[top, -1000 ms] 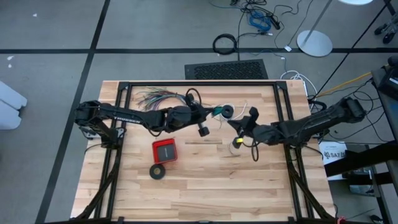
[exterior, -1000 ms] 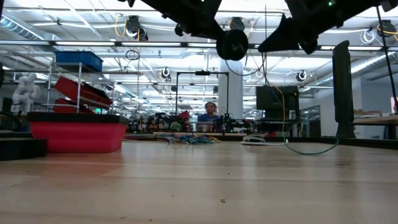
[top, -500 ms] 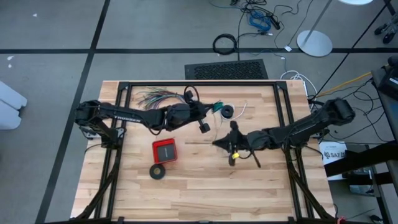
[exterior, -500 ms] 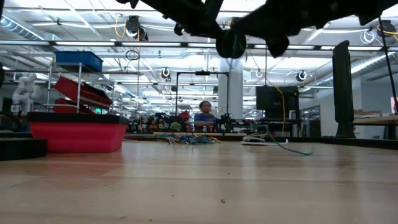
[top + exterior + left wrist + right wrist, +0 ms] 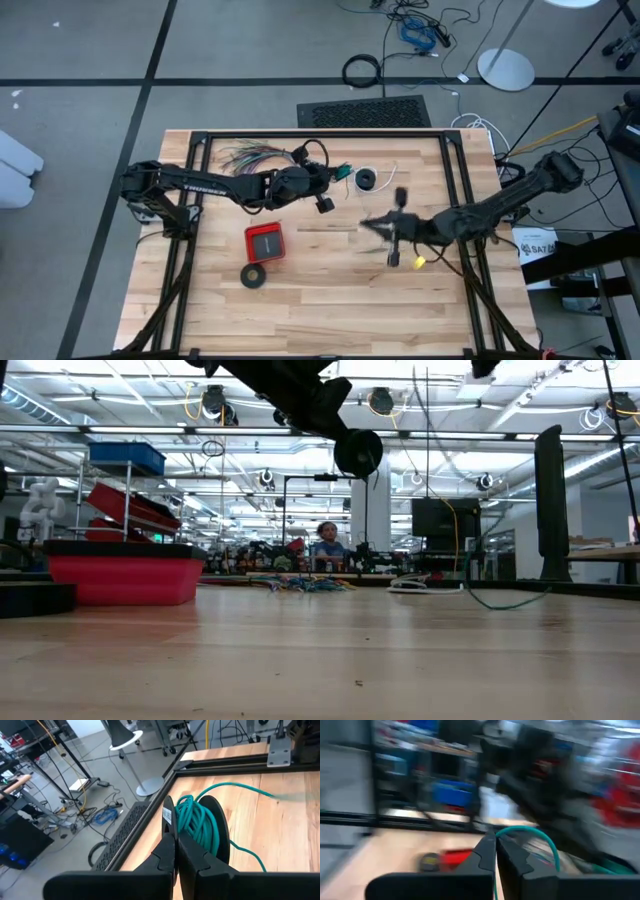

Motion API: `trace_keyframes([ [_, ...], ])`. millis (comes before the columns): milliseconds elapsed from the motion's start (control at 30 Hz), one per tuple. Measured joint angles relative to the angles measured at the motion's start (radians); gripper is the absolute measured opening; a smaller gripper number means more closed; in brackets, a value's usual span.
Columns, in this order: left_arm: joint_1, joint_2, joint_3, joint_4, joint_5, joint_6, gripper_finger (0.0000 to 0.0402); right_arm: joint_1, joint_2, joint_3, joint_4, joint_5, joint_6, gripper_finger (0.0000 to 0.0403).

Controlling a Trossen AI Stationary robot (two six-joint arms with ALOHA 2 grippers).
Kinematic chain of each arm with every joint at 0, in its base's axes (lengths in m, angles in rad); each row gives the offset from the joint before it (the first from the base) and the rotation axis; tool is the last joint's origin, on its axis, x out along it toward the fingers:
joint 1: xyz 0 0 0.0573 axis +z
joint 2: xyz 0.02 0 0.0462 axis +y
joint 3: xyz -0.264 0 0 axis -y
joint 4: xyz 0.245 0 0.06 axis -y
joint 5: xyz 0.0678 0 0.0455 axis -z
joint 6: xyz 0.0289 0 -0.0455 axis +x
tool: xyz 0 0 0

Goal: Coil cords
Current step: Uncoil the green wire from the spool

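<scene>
The teal-green wire is partly wound into a coil on a black spool, lifted off the table near its far edge. My left gripper is shut at the spool's rim. A strand of the wire runs off toward my right gripper, which is shut on it, raised above the table's middle and blurred. In the low view the wire hangs down to the table. The white cord's black round piece lies flat on the table just right of the spool. My left gripper pinches the spool's near flange, the one with a white label, at its rim between the two fingers. The fingers come nearly level from the table's left. The spool stands on edge, clear of the table, with the coil beyond the fingertips. My right gripper pinches the teal wire between its two fingers, which point about level toward the table's left. From the fingertips the wire arches up and over in a slack loop.
A red box and a black tape ring lie at the near left. The fanned bundle of coloured wires lies at the far left. A person shows in the room far behind the table.
My right gripper has swung toward the table's near edge and risen, leaving the top of the low view, and has turned at the wrist while staying shut on the teal wire. The wire's hanging part has swung with it and shifted on the table.
</scene>
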Motion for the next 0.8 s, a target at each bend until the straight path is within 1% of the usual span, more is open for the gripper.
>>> trace_keyframes([
  [67,-0.002,0.0,0.0,0.001,0.0,0.0,0.0004,-0.006,-0.042,0.0,-0.122,0.094,0.053,0.0],
  [133,-0.002,0.0,0.0,0.009,0.0,0.0,0.0004,-0.024,-0.074,0.0,-0.256,0.114,0.147,0.0],
  [233,-0.002,0.0,0.0,0.028,0.001,0.0,0.0004,-0.039,-0.095,0.0,-0.444,0.106,0.312,0.0],
  [300,-0.002,0.0,0.0,0.046,0.006,0.0,0.0004,-0.045,-0.095,0.0,-0.557,0.068,0.407,0.0],
  [433,-0.002,0.0,0.0,0.08,0.028,0.0,0.0004,-0.051,-0.078,0.0,-0.724,-0.012,0.564,0.0001],
  [500,-0.002,0.0,0.0,0.091,0.039,0.0,0.0004,-0.052,-0.065,0.0,-0.806,-0.014,0.625,0.001],
  [600,-0.002,0.0,0.0,0.107,0.05,0.0,0.0004,-0.052,-0.044,0.0,-0.927,-0.003,0.707,0.0043],
  [800,-0.002,0.0,0.0,0.109,0.053,0.0,0.0004,-0.052,-0.007,0.0,-1.093,-0.054,0.846,0.0151],
])
